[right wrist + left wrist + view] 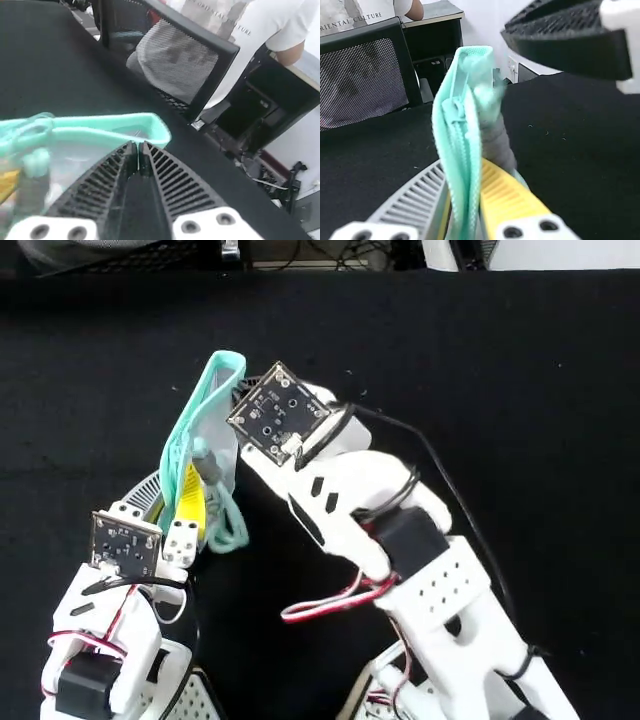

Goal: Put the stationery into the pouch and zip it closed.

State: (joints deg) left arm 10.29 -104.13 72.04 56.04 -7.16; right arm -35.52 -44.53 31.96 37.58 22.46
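The pouch (pixel 205 410) is clear with a mint green zip rim (pixel 465 125) and stands on edge on the black table. My left gripper (pixel 465 175) is shut on its near end, the grey finger (pixel 415 200) on one side and the yellow finger (pixel 190 502) on the other. A grey piece of stationery (pixel 500 145) sits inside the pouch. My right gripper (pixel 138 146) is shut, its black fingertips just off the pouch's rim (pixel 100 127) near the far end. It does not pinch the pouch.
The black cloth (pixel 520 370) covers the whole table, with open room to the right and far side. The right arm's white body (pixel 400 540) and its red and white wires (pixel 320 608) lie close beside the left arm. A mesh chair (pixel 175 60) stands beyond the table.
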